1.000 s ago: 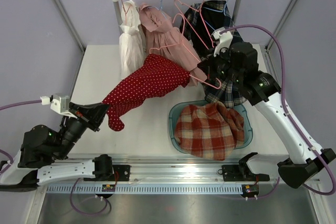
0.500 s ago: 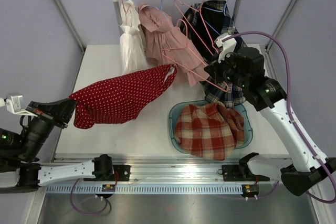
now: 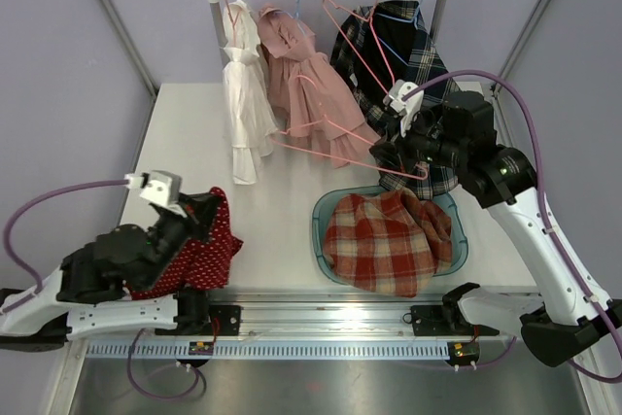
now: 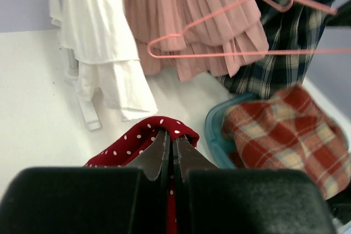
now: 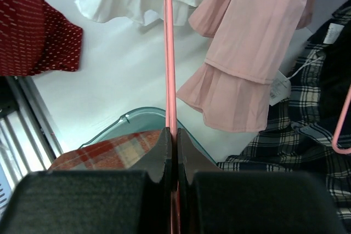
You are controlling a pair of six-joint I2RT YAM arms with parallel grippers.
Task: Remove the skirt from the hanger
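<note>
Where the table (image 3: 185,123) meets its near left corner, the red, white-dotted skirt (image 3: 209,245) lies crumpled, slanting from the left gripper (image 4: 169,143) clamped on its fold toward the near edge. Rightward, the right gripper (image 5: 171,135) pinches the bare pink wire hanger (image 5: 169,53).

I can read no text anywhere. My right wrist view shows a white tag (image 5: 329,33) on the dark plaid garment (image 5: 296,141). A second tag (image 5: 278,88) hangs by a string just beside the pink dress (image 5: 263,42) — both too small and blurred to show any letters or numbers.
</note>
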